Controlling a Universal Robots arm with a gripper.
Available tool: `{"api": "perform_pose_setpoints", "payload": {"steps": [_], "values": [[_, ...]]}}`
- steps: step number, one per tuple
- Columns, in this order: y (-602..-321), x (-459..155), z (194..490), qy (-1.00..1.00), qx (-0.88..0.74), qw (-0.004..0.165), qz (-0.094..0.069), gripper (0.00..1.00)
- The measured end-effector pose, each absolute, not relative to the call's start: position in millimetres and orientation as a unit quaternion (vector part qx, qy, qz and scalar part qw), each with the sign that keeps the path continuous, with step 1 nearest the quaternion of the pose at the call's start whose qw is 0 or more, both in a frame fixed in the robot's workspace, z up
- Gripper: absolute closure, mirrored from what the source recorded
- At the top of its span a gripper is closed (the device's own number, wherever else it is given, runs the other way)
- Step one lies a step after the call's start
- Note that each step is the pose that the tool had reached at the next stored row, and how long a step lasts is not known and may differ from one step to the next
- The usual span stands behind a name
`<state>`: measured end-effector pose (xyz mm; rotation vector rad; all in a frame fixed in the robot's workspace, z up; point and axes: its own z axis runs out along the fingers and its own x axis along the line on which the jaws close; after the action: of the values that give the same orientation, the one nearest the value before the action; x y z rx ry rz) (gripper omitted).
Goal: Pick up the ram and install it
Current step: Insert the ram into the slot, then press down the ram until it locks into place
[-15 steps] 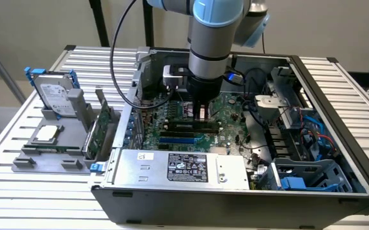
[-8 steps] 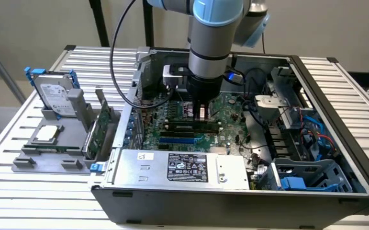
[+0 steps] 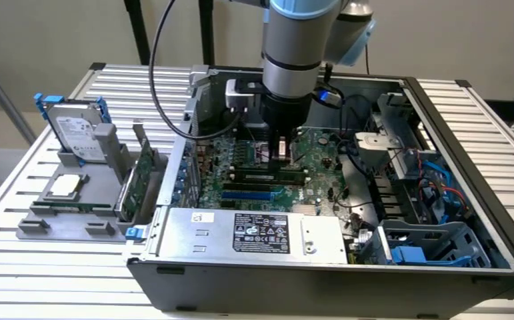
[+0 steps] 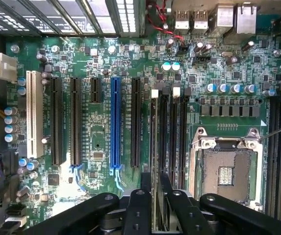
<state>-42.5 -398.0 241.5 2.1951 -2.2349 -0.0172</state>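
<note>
The computer case (image 3: 328, 200) is laid open on the table (image 3: 25, 253), so the green board (image 4: 96, 98) inside can be reached from above. The gripper (image 4: 156, 205) is lowered over the long slots (image 4: 172, 137). The ram (image 4: 154, 161) is between the fingers, lined up with a slot.

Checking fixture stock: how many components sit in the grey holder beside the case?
3: hard drive upright at the back, processor flat in front, green card upright nearest the case; others may be hidden.
</note>
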Motion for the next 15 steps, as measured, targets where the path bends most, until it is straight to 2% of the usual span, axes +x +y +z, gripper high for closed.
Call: {"api": "perform_pose_setpoints", "payload": {"steps": [1, 2, 15], "values": [[-398.1, -43.0, 242.2, -0.713, 0.701, 0.004, -0.006, 0.0], [-398.1, -43.5, 242.8, -0.713, 0.701, 0.004, -0.006, 1.0], [-398.1, -44.0, 243.5, -0.713, 0.701, 0.004, -0.006, 1.0]]}}
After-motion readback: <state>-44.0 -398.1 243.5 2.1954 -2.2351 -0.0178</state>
